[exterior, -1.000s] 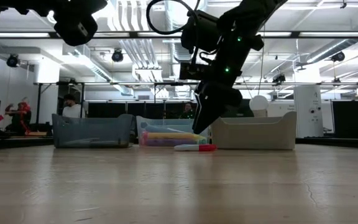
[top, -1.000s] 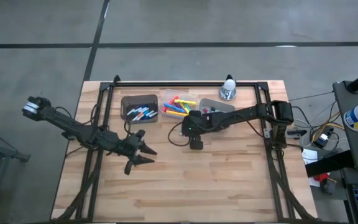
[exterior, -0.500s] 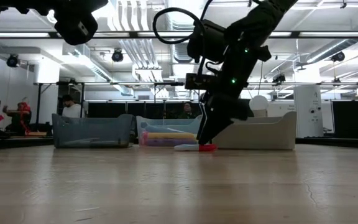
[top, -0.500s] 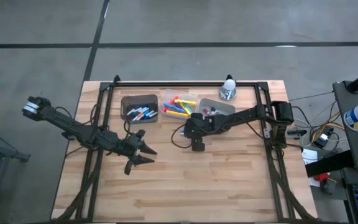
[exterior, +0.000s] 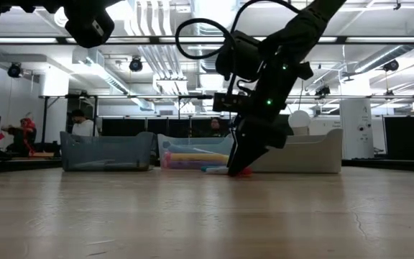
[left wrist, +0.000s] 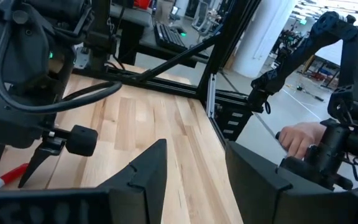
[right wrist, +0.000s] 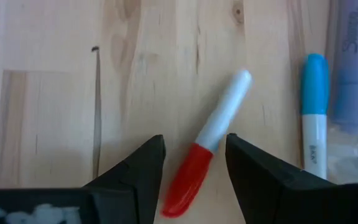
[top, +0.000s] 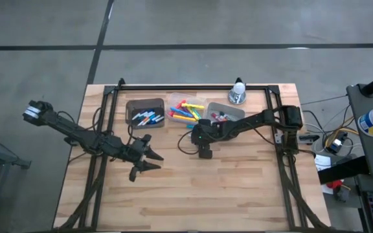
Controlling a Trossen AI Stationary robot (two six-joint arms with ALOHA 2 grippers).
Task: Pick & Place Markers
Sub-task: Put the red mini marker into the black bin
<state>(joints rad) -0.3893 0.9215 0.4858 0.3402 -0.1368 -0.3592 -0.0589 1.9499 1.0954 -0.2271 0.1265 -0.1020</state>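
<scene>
**Right gripper down over a red-capped marker**

The right gripper was low over the table, just in front of the middle bin, its fingers spread apart with nothing clamped between them. A white marker with a red cap lay flat on the wood, and its red end sat in the gap between the two fingers. In the low view the fingertips reached down to the tabletop right at that marker. Just beside it lay a blue-capped marker, next to the bin wall.

More markers sat in the bins along the far edge: white-bodied ones in the dark bin, neon ones in the middle bin, and a few in the grey bin.

The left gripper hung above the table's left-centre, well apart from the bins, its fingers open and empty.

In the low view, people showed in the room behind.
</scene>
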